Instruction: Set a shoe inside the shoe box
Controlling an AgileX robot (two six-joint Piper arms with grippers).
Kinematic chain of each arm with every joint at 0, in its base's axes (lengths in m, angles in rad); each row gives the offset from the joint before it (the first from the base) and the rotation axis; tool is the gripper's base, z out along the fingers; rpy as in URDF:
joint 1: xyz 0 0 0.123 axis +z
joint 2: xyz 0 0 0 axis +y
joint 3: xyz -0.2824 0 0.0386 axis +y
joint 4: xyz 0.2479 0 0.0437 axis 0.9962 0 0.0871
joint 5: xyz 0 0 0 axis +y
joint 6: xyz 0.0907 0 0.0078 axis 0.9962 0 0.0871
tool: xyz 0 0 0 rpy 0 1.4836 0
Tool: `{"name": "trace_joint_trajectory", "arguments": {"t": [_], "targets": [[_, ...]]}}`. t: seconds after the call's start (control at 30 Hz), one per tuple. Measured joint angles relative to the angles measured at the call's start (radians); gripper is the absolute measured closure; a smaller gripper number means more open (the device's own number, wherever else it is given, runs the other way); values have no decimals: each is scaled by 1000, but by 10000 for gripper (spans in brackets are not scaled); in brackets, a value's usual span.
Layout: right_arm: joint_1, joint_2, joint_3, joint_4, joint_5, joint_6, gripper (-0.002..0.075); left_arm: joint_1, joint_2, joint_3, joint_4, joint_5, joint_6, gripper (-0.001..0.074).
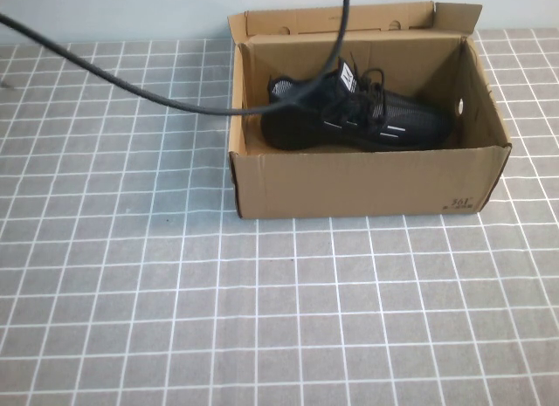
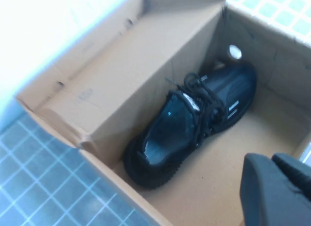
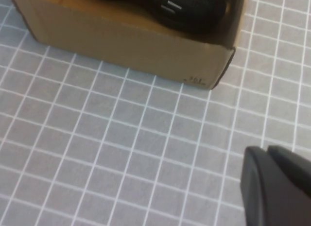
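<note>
The black mesh shoe (image 1: 354, 114) lies on its sole inside the open brown shoe box (image 1: 367, 184), toe toward the right end. The left wrist view shows the shoe (image 2: 194, 121) on the box floor, against the wall below the raised lid flap (image 2: 92, 65). My left gripper (image 2: 272, 159) is shut and empty, hovering above the box interior, apart from the shoe. My right gripper (image 3: 266, 151) is shut and empty above the tiled table, in front of the box's printed corner (image 3: 197, 80). Neither gripper shows in the high view.
A black cable (image 1: 131, 85) hangs across the high view from the left and over the box. The box stands on a grey cloth with a white grid (image 1: 262, 319). Its lid flap (image 1: 349, 20) stands up at the back.
</note>
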Motion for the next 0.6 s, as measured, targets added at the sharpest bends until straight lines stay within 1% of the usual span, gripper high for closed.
{"name": "trace_joint_trajectory", "arguments": {"t": [0.07,0.13,0.27,0.37,0.6], "targets": [[0,-60,45,19,0,4,742,0,-60,30,15,-4,-12,735],[0,-118,95,40,0,5,742,0,-144,98,29,-29,-21,735],[0,-257,206,59,0,5,742,0,-354,328,36,-157,-32,735],[0,-379,271,62,-10,5,742,0,-543,555,21,-303,-34,735],[0,-618,404,70,-123,5,742,-5,-1038,1189,-23,-741,-34,735]]}}
